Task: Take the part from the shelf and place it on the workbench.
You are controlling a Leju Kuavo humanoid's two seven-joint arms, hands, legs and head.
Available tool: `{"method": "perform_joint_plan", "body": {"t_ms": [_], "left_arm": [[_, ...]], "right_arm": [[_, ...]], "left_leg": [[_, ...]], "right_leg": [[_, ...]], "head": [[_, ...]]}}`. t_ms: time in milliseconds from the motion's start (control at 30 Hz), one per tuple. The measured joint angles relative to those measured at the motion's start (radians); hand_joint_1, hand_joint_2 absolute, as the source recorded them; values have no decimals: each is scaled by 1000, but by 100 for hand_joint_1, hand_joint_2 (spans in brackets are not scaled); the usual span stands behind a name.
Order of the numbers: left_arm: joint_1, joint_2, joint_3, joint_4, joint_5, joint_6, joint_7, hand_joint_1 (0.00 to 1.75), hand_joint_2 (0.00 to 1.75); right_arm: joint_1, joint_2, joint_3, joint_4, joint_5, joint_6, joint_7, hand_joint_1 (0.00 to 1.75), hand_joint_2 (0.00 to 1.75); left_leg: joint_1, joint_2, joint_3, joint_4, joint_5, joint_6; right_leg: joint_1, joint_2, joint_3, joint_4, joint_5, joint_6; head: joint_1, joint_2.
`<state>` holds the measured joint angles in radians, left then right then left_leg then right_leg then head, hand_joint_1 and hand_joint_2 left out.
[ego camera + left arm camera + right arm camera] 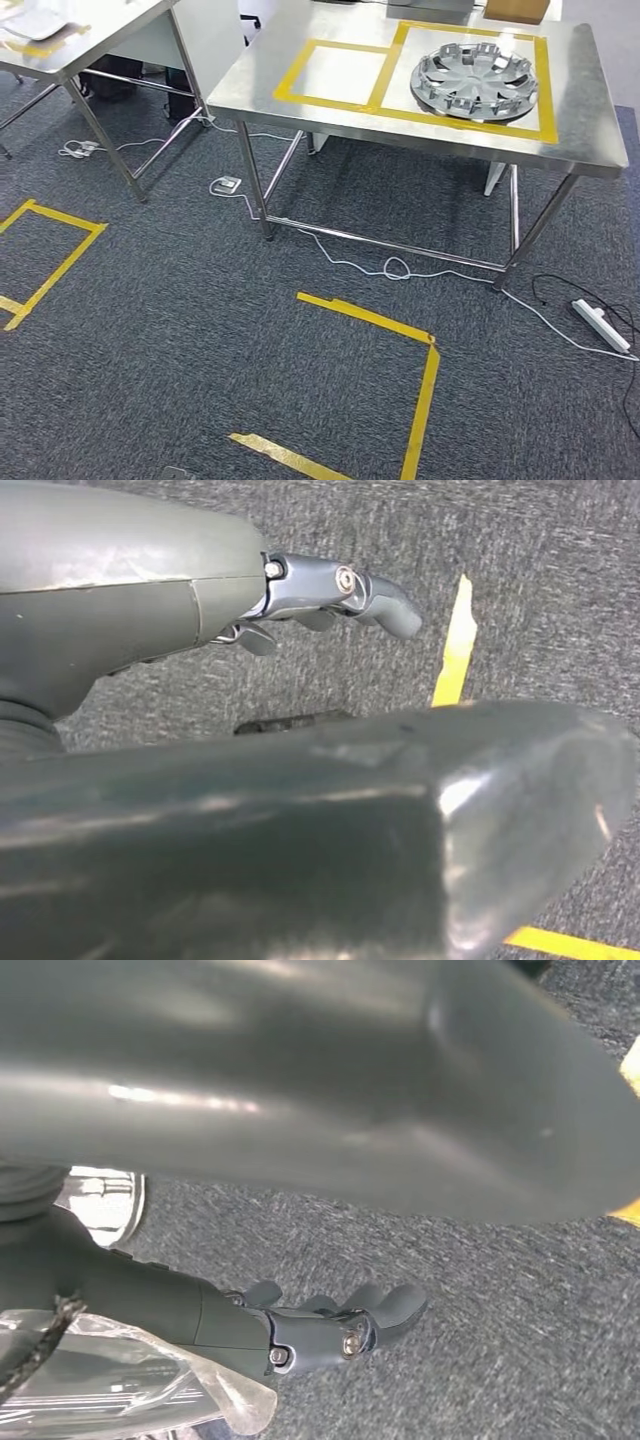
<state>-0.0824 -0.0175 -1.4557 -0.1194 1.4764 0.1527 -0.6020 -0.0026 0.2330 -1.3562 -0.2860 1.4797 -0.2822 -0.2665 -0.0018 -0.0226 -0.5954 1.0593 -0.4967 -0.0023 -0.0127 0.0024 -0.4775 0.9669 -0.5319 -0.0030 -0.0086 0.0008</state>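
One silver hubcap (475, 82) lies flat on the steel tabletop (589, 130), inside the larger yellow-taped rectangle (547, 90), beside a smaller taped square (332, 72). Grey carpet (189, 300) below carries yellow floor tape (423, 400), white cables (362, 262) and a power strip (600, 325). The left robot hand (332, 600) hangs over carpet, fingers apart, released. The right robot hand (332, 1325) hangs likewise, empty; clear plastic (136, 1390) beside it is hard to identify.

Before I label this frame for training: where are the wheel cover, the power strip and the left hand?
wheel cover (474, 83): head view, on its silver spoked face.
power strip (601, 325): head view, mid-body, on the carpet.
left hand (332, 592): left wrist view, on a finger over the carpet.
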Motion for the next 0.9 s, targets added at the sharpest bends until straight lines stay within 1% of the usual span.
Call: {"method": "perform_joint_plan", "body": {"t_ms": [67,100,133,167,200,233,267,300,333,367,400,433,467,500,533,567,600,633,667,700,733,767,800,833,867,900], "left_arm": [[0,0,0,0,1,0,-1,0,0],[1,-1,0,0,1,-1,-1,0,0],[3,-2,0,0,2,-1,-1,0,0],[4,-2,0,0,3,-1,-1,0,0],[5,-2,0,0,4,-1,-1,0,0],[5,-2,0,0,5,-1,-2,0,0],[4,-1,0,0,6,-1,-2,0,0],[2,-1,0,0,6,-1,-3,0,0],[1,-1,0,0,6,-1,-4,0,0],[0,-1,0,0,6,-1,-4,0,0],[2,-1,0,0,6,-1,-4,0,0],[4,-1,0,0,6,-1,-5,0,0],[6,-1,0,0,6,-1,-5,0,0],[5,0,0,0,7,0,-5,0,0],[4,0,0,0,7,0,-5,0,0],[2,0,0,0,7,0,-5,0,0],[1,0,0,0,8,1,-5,0,0],[2,-1,0,0,8,1,-5,0,0],[3,-1,0,0,8,1,-5,0,0],[4,-1,0,0,8,1,-5,0,0],[4,-1,0,0,8,1,-5,0,0],[4,-2,0,0,8,0,-5,0,0],[2,-2,0,0,8,0,-5,0,0],[1,-2,0,0,8,0,-5,0,0],[0,-3,0,0,8,0,-6,0,0],[1,-2,-1,0,8,0,-6,0,0]], "right_arm": [[1,-2,1,2,2,0,0,0,0],[1,-3,1,3,3,1,0,0,0],[1,-4,1,4,5,1,0,0,0],[1,-6,2,5,6,1,0,0,0],[1,-6,3,6,8,1,-1,0,0],[0,-7,5,7,11,1,-2,0,0],[-1,-7,7,8,12,1,-3,0,0],[-1,-7,9,8,14,1,-4,0,0],[-2,-7,10,9,15,1,-4,0,0],[-2,-8,12,11,16,1,-5,0,0],[-3,-8,14,12,17,1,-5,0,0],[-5,-9,15,13,17,1,-5,0,0],[-6,-10,16,14,17,1,-5,0,0],[-7,-11,17,15,18,1,-5,0,0],[-7,-12,18,15,18,1,-5,0,0],[-6,-13,18,16,19,1,-6,0,0],[-5,-14,19,16,19,1,-6,0,0],[-4,-15,19,17,19,1,-6,0,0],[-3,-16,19,17,19,1,-6,0,0],[-3,-17,20,18,19,1,-6,0,0],[-2,-17,20,19,19,1,-6,0,0],[-2,-19,20,20,19,1,-6,0,0],[-2,-20,20,20,19,1,-6,0,0],[-2,-21,20,21,19,1,-5,0,0],[-2,-22,21,21,19,1,-5,0,0],[-1,-22,21,22,20,1,-5,0,0]], "left_leg": [[4,9,-50,131,-77,-9],[6,10,-71,191,-102,-12],[7,10,-79,224,-110,-13],[8,12,-69,217,-97,-13],[8,17,-40,171,-68,-11],[8,29,-2,102,-34,-7],[4,46,32,35,-9,-2],[1,61,57,-18,4,4],[-3,71,67,-45,7,9],[-6,70,67,-54,3,14],[-6,63,64,-58,5,21],[-5,56,61,-62,9,27],[-4,49,60,-65,13,34],[-3,42,57,-69,19,41],[-3,35,54,-71,23,47],[-4,27,49,-71,26,51],[-6,18,45,-70,29,53],[-8,9,41,-70,31,54],[-10,-1,39,-70,34,54],[-11,-12,39,-69,36,52],[-11,-22,38,-69,38,50],[-11,-33,37,-67,39,47],[-12,-43,34,-65,41,44],[-12,-52,30,-62,44,39],[-10,-62,24,-61,48,33],[-9,-73,18,-59,52,26]], "right_leg": [[2,-16,-4,1,6,-7],[4,-24,-7,2,7,-8],[5,-33,-9,3,8,-8],[6,-41,-11,5,9,-8],[6,-49,-11,6,8,-7],[6,-56,-10,8,8,-6],[9,-63,-10,9,6,-3],[11,-70,-11,11,5,1],[14,-77,-14,13,5,6],[16,-85,-16,14,6,11],[16,-93,-17,14,7,16],[15,-91,-20,16,3,21],[13,-78,-27,30,-11,26],[11,-58,-43,64,-36,30],[10,-35,-68,119,-70,33],[10,-18,-99,188,-105,33],[10,-10,-129,254,-132,34],[10,-7,-148,294,-141,33],[10,-4,-148,297,-130,31],[10,-1,-129,259,-101,29],[10,9,-94,191,-61,26],[9,33,-58,119,-32,22],[7,55,-30,60,-13,20],[7,72,-14,25,-6,18],[7,80,-8,13,-8,16],[7,72,-7,9,-5,13]], "head": [[-4,0],[-4,0],[-4,0],[-4,0],[-5,0],[-5,0],[-5,0],[-5,0],[-4,0],[-4,0],[-4,0],[-4,0],[-3,0],[-2,0],[-1,0],[0,0],[0,0],[0,0],[0,0],[-1,0],[0,0],[0,0],[-1,0],[-1,0],[-1,0],[-2,0]]}}
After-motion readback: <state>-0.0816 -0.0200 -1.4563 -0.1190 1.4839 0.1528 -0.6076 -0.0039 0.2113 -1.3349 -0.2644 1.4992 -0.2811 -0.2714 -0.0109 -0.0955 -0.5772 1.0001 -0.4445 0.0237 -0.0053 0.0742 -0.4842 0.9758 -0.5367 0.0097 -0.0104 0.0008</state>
